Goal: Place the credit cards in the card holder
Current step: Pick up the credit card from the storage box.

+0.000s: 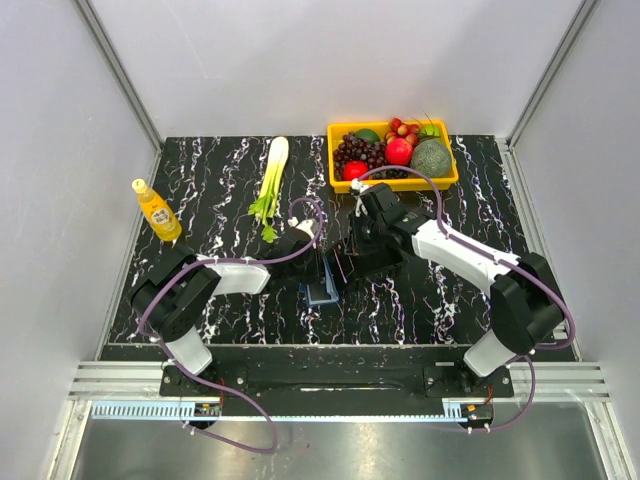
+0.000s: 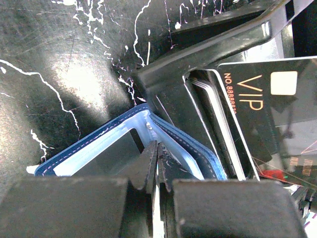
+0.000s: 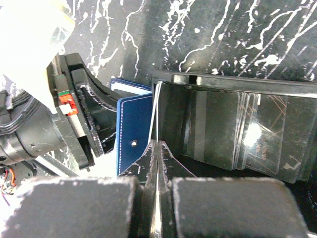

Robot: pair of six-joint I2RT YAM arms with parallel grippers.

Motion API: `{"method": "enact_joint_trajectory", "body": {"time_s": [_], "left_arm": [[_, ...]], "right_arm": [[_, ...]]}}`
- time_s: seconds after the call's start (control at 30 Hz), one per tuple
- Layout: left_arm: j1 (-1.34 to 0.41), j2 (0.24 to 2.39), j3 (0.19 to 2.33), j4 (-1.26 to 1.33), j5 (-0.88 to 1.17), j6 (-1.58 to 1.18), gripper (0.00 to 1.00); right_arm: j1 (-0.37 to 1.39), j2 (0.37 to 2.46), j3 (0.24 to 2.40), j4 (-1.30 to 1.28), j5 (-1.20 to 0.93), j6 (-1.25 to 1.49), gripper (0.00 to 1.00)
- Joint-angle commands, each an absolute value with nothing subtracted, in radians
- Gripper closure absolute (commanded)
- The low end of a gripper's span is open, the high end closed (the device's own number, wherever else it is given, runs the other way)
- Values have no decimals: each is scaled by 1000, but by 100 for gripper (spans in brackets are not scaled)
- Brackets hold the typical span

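Left gripper (image 2: pixel 156 166) pinches card holder (image 2: pixel 89 148) flap open. Right gripper (image 3: pixel 157 148) clamps a credit card (image 3: pixel 157 114) edge-on, just beside card holder. Best to align it with the pocket, then slide slowly.

Card holder (image 2: pixel 106 141) lower edge hidden behind fingers (image 2: pixel 143 171).
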State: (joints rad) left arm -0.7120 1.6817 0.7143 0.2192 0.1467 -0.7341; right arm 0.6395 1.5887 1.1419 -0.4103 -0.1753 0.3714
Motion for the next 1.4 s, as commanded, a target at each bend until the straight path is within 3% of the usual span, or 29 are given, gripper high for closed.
{"method": "enact_joint_trajectory", "body": {"time_s": [0.0, 0.3, 0.57, 0.93, 1.37], "left_arm": [[-715, 1648, 736, 163, 147, -707, 97], [-713, 1626, 755, 144, 152, -698, 97], [-713, 1624, 753, 143, 156, -698, 97], [-715, 1632, 756, 140, 155, -696, 97], [-715, 1637, 761, 138, 155, -695, 97]], "right_arm": [[644, 1548, 1170, -445, -81, 371, 100], [643, 1522, 1180, -508, 44, 347, 100], [644, 1646, 1195, -517, 164, 322, 100], [678, 1730, 1213, -511, 170, 325, 100], [690, 1764, 1198, -431, -31, 364, 100]]}}
